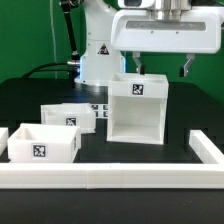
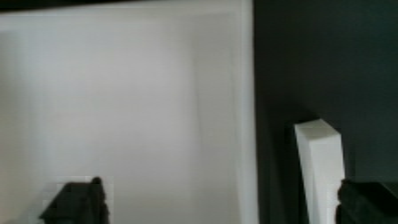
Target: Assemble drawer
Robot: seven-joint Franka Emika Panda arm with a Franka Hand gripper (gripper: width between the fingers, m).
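The white open-fronted drawer case (image 1: pixel 137 108) stands on the black table right of centre, with a square tag on its upper front. Two small white open-top trays sit to the exterior view's left, one nearer (image 1: pixel 45 143) and one behind it (image 1: pixel 62 116). My gripper (image 1: pixel 158 66) hangs just above the case's top, open and empty, one finger over it and the other out past its right wall. In the wrist view the gripper (image 2: pixel 222 203) is spread wide over a broad white face of the case (image 2: pixel 125 100), and both dark fingertips (image 2: pixel 75 200) show at the picture's edge.
A long low white rail (image 1: pixel 110 178) runs along the table's front and turns back on the exterior view's right (image 1: pixel 208 150). The marker board (image 1: pixel 97 110) lies flat behind the trays. A narrow white edge (image 2: pixel 320 160) shows beside the case in the wrist view.
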